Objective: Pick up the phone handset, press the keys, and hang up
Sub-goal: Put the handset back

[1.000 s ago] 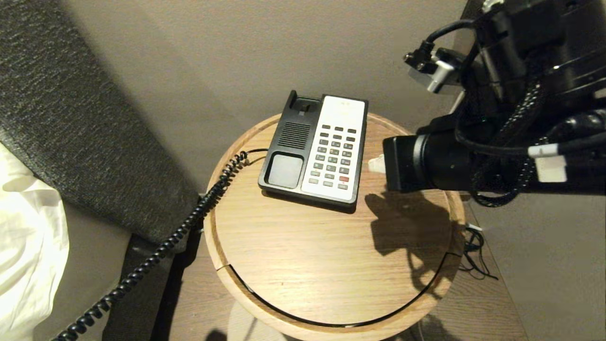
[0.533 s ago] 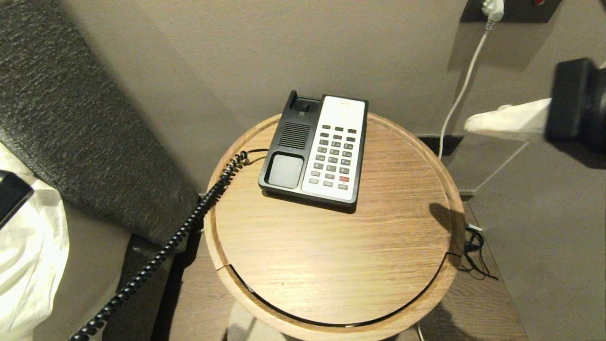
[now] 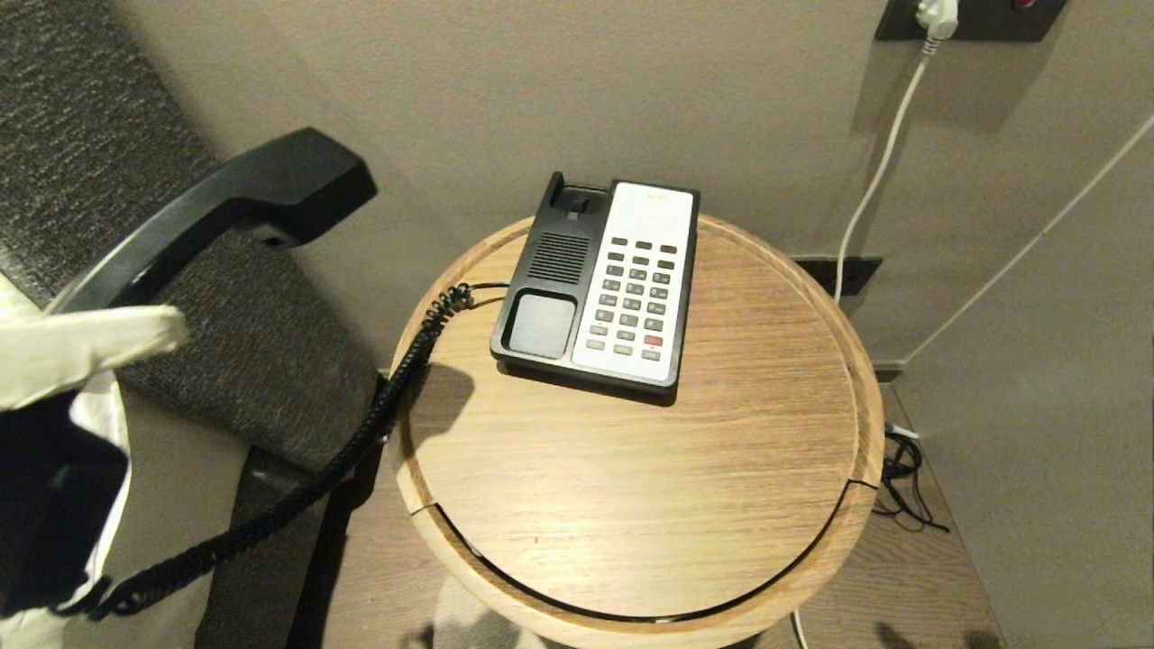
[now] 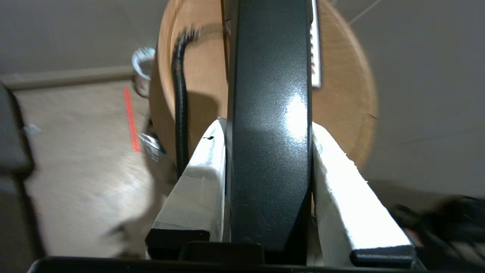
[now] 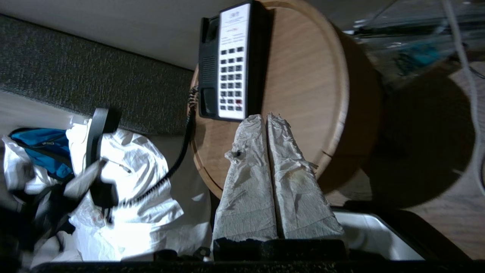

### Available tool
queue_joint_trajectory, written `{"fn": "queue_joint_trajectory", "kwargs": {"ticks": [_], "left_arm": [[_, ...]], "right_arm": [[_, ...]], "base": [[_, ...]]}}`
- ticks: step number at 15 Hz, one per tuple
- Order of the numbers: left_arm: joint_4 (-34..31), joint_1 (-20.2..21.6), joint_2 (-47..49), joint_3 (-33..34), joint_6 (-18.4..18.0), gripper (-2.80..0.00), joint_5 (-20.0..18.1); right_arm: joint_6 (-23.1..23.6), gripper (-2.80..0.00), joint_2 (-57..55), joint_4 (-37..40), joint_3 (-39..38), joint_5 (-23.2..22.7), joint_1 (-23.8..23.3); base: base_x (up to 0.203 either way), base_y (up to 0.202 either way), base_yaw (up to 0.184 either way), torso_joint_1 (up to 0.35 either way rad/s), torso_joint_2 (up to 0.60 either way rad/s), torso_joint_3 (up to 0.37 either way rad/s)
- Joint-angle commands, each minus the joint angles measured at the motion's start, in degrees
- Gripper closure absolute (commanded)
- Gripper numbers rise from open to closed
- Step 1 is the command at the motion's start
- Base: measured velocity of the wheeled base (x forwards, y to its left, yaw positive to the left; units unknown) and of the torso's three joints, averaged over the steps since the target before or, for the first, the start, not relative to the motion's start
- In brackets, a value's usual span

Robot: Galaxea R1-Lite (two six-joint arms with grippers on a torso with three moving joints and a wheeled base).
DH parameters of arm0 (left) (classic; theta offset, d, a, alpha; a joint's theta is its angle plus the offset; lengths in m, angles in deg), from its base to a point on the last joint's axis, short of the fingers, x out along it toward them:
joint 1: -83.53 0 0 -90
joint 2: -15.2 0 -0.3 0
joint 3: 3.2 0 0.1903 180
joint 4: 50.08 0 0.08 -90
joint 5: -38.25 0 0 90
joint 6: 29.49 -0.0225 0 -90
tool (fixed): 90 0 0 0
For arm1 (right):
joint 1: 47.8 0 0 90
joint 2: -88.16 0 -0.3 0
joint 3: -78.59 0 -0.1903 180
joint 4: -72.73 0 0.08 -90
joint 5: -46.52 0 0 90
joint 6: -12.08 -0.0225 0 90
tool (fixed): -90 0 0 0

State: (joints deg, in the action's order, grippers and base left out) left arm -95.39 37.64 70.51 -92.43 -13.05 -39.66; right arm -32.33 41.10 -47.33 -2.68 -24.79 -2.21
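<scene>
The glossy black phone handset point(image 3: 225, 207) hangs in the air left of the round wooden table point(image 3: 631, 505), clear of the phone base point(image 3: 541, 297). My left gripper point(image 4: 269, 127) is shut on its middle, one white finger point(image 4: 201, 178) pressing each side. Its coiled cord point(image 3: 361, 433) runs from the table's left edge down to the lower left. The keys point(image 3: 636, 302) lie uncovered on the white faceplate, with the empty cradle beside them. My right gripper point(image 5: 265, 117) is shut and empty. It hovers off the table's near right side, outside the head view, pointing at the keys point(image 5: 231, 79).
A dark upholstered headboard point(image 3: 135, 180) and white bedding point(image 5: 125, 178) fill the left. On the right, a white plug cable point(image 3: 879, 180) runs down the wall and thin cables point(image 3: 902, 469) lie on the floor by the table.
The right arm has pulled away from the keypad and out of the head view to the right. The left gripper has swung the handset further into view from the left, dragging the cord.
</scene>
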Motion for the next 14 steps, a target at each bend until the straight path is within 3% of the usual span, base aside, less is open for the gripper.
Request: {"fn": "queue_joint_trajectory", "kwargs": {"ticks": [1, 7, 14], "left_arm": [[0.29, -0.67, 14.67, -7.83, -3.91, 0.0, 1.65], [0.04, -4.19, 31.92, -23.47, -7.36, 0.0, 11.71], [-0.13, -2.72, 45.42, -35.5, -7.11, 0.0, 17.23]], "right_arm": [[-0.07, 0.0, 7.72, 3.46, -0.58, 0.1, 0.0], [1.07, 0.0, 8.35, 0.96, -5.05, -2.04, 0.7], [0.81, 0.0, 9.35, 1.08, -5.66, -2.95, 1.87]], "base": [[0.0, 0.0, 0.0, 0.0, 0.0, 0.0], [0.0, 0.0, 0.0, 0.0, 0.0, 0.0], [0.0, 0.0, 0.0, 0.0, 0.0, 0.0]]}}
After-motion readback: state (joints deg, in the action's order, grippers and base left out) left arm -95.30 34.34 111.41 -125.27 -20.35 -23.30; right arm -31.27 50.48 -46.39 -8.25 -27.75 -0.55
